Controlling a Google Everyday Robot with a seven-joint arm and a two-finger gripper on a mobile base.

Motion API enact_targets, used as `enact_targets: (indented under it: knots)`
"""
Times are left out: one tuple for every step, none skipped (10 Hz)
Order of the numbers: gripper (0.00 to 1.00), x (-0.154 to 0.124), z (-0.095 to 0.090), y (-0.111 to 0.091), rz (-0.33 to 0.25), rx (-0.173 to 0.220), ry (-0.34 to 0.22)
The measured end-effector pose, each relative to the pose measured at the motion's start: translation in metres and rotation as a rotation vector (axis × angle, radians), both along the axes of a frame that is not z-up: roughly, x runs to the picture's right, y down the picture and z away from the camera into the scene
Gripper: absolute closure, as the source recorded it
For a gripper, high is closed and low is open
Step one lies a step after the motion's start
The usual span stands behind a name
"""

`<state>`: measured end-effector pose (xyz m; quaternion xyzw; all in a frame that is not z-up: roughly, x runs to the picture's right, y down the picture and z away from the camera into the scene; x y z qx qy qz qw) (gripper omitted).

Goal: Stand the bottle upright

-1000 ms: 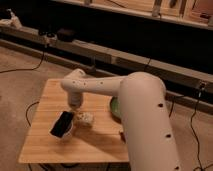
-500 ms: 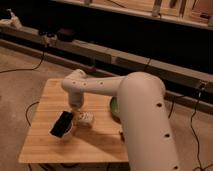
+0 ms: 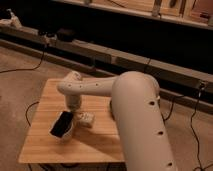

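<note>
The bottle [image 3: 85, 119] is a small whitish thing lying on its side on the wooden table [image 3: 95, 140], left of the middle. My gripper [image 3: 75, 113] hangs at the end of the white arm, right above and beside the bottle's left end. The wrist hides where the two meet, so I cannot tell whether they touch.
A black rectangular object [image 3: 61, 124] lies tilted just left of the bottle, close to the gripper. My arm's thick white link [image 3: 140, 115] covers the table's right side. Cables [image 3: 20, 67] run over the floor around the table. A dark shelf wall [image 3: 125, 35] stands behind.
</note>
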<state>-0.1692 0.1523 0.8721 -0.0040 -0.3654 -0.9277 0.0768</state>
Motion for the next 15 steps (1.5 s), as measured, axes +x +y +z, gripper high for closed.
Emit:
enact_targets:
  knots:
    - [0.2, -0.003, 0.001, 0.001, -0.005, 0.007, -0.002]
    - [0.2, -0.003, 0.002, 0.001, -0.01, 0.012, -0.001]
    - [0.2, -0.003, 0.003, 0.002, -0.014, 0.017, 0.0]
    - [0.2, -0.006, 0.003, 0.003, -0.021, 0.022, -0.002]
    - [0.2, -0.009, 0.003, 0.004, -0.027, 0.025, -0.006]
    - [0.2, -0.011, 0.003, 0.006, -0.027, 0.025, -0.011]
    - [0.2, -0.013, 0.003, 0.007, -0.023, 0.025, -0.018]
    - [0.2, -0.015, 0.004, 0.008, -0.015, 0.025, -0.025]
    - [0.2, -0.015, 0.005, 0.007, -0.008, 0.025, -0.028]
    - [0.23, -0.014, 0.006, 0.006, -0.003, 0.027, -0.029]
    - [0.32, -0.012, 0.006, 0.002, 0.006, 0.032, -0.028]
    - [0.42, -0.009, 0.007, -0.001, 0.015, 0.036, -0.026]
    - [0.51, -0.008, 0.007, -0.002, 0.021, 0.038, -0.023]
    - [0.61, -0.007, 0.007, -0.003, 0.027, 0.037, -0.023]
    - [0.73, -0.007, 0.007, -0.002, 0.035, 0.033, -0.026]
